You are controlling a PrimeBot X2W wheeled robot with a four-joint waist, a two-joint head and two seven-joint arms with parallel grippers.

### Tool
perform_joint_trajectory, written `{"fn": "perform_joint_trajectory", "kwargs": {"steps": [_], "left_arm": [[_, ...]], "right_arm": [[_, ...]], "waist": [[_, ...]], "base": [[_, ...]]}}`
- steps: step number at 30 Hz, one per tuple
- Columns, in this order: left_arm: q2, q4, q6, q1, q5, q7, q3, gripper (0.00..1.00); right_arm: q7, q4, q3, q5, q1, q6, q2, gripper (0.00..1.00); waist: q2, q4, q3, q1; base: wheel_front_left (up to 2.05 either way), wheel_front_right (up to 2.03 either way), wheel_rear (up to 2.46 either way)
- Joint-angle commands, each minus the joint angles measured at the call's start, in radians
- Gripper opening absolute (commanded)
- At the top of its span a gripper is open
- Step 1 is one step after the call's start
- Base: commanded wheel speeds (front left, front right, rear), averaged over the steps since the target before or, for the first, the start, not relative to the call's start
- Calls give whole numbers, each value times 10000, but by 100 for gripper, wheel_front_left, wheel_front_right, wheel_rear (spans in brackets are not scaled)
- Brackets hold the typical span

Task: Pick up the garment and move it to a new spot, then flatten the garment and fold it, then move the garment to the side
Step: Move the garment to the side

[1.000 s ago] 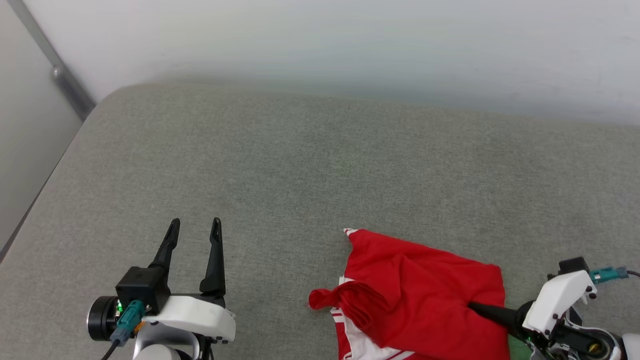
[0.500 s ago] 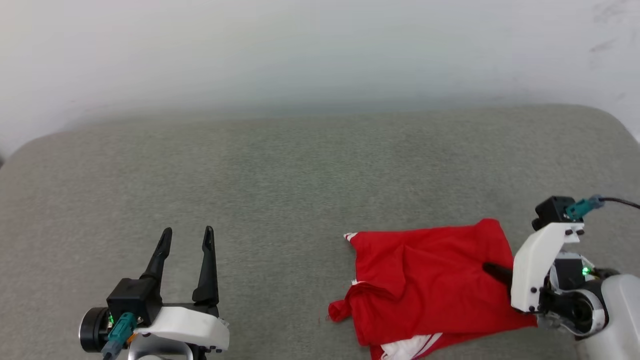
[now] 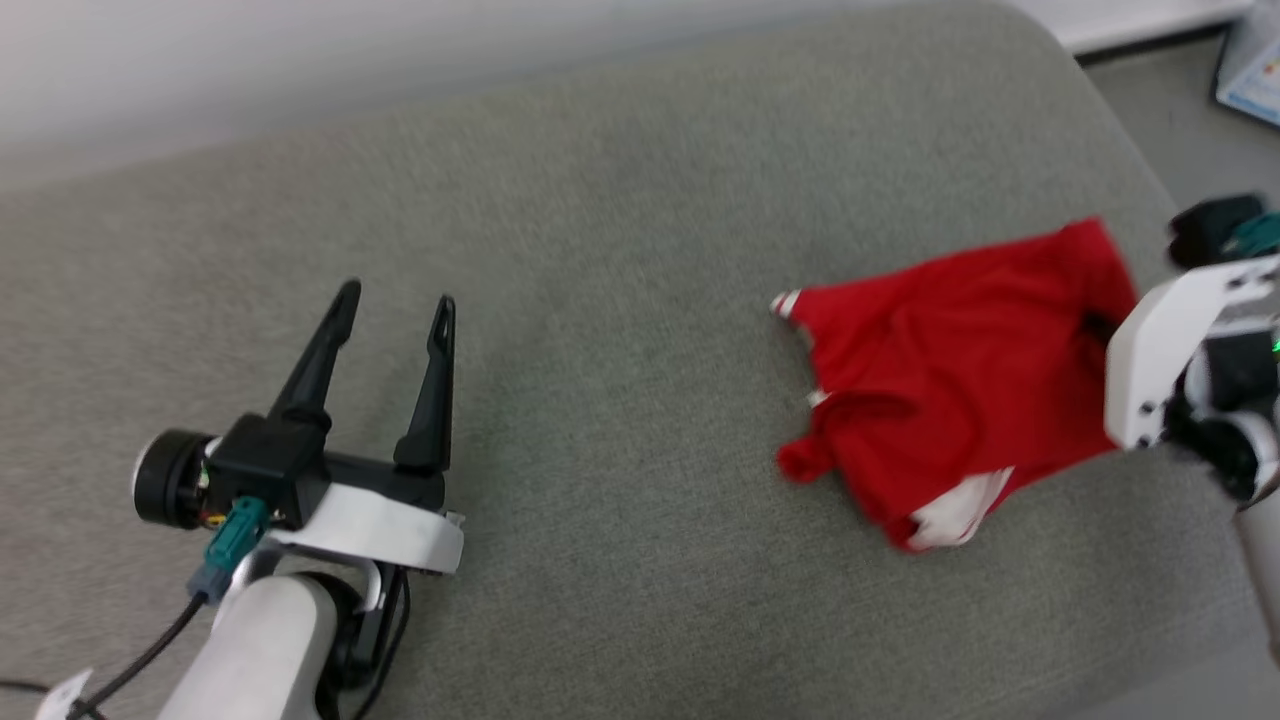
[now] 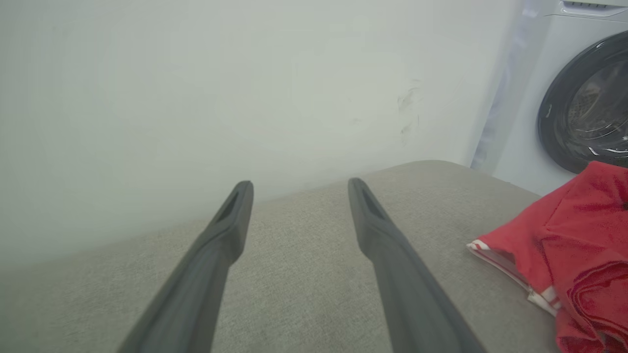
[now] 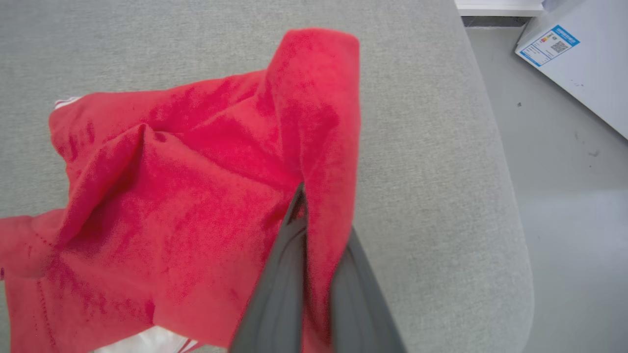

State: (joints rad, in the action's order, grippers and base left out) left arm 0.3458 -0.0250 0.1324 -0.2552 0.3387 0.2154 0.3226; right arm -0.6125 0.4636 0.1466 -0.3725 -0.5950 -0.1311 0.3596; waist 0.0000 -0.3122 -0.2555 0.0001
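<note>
Grey woven upholstery covers a broad cushion with rounded corners, backed by a pale wall. Past the cushion's right end are a light floor and a white panel with a blue-edged label. The left wrist view also shows the dark round door of a washing machine beyond that end. The garment lies crumpled on the right part of the cushion, near its right edge. It is mostly red, with a white patch at its near edge and striped trim showing at its left corner. The right gripper has its two dark fingers clamped together on a fold of the red fabric, which wraps over one finger and rises into a peak beyond the tips. The rest of the cloth trails away to the left on the upholstery. The left gripper hovers over the bare left half of the cushion, well apart from the garment, fingers spread wide with nothing between them.
</note>
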Motion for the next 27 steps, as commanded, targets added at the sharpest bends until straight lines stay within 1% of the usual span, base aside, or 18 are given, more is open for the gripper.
{"fn": "perform_joint_trajectory", "kwargs": {"steps": [1, 6, 9, 11, 15, 16, 17, 18, 19, 21, 23, 27], "left_arm": [[153, -117, -81, -310, -107, -116, 51, 100], [438, -399, -270, -954, -327, -528, 199, 100], [624, -661, -361, -1267, -470, -721, 234, 100], [773, -811, -415, -1429, -568, -819, 222, 100], [923, -1010, -447, -1695, -632, -982, 226, 100], [937, -1042, -459, -1757, -645, -1025, 236, 100], [940, -1057, -473, -1818, -645, -1047, 259, 100], [948, -1057, -492, -1861, -634, -1067, 281, 100], [949, -1055, -504, -1901, -649, -1098, 307, 100], [952, -1025, -501, -1942, -662, -1108, 349, 100], [946, -1007, -503, -1950, -660, -1099, 369, 100], [938, -841, -428, -1725, -556, -1011, 351, 100]], "right_arm": [[318, 192, -154, 199, -511, 8, 109, 0], [1275, 974, -814, 493, -1467, 9, 641, 0], [1873, 1432, -1448, 793, -1928, 9, 930, 0], [2234, 1792, -1968, 874, -2148, 8, 894, 0], [3224, 2449, -2544, 1332, -2492, 9, 722, 0], [3438, 2656, -2685, 1415, -2545, 9, 646, 3], [3651, 2871, -2823, 1522, -2608, 9, 553, 33], [3855, 3082, -2911, 1690, -2662, 9, 505, 90], [4038, 3289, -2998, 1797, -2722, 9, 447, 100], [4427, 3698, -3266, 2170, -2814, 9, 430, 100], [4563, 3909, -3425, 2267, -2837, 9, 398, 100], [5106, 4453, -3938, 2891, -2947, 9, 406, 100]], "waist": [[0, -628, -1433, -1], [0, -530, -2317, -1], [0, -422, -2745, -1], [0, -375, -2981, -1], [0, -298, -3314, -1], [0, -272, -3382, -1], [0, -249, -3442, -1], [0, -222, -3491, -1], [0, -198, -3529, -1], [0, -172, -3553, -1], [0, -163, -3538, -1], [0, -211, -3261, -1]], "base": [[0, 0, 0], [0, 0, 0], [0, 0, 0], [0, 0, 0], [0, 0, 0], [0, 0, 0], [0, 0, 0], [0, 0, 0], [0, 0, 0], [0, 0, 0], [0, 0, 0], [0, 0, 0]]}}
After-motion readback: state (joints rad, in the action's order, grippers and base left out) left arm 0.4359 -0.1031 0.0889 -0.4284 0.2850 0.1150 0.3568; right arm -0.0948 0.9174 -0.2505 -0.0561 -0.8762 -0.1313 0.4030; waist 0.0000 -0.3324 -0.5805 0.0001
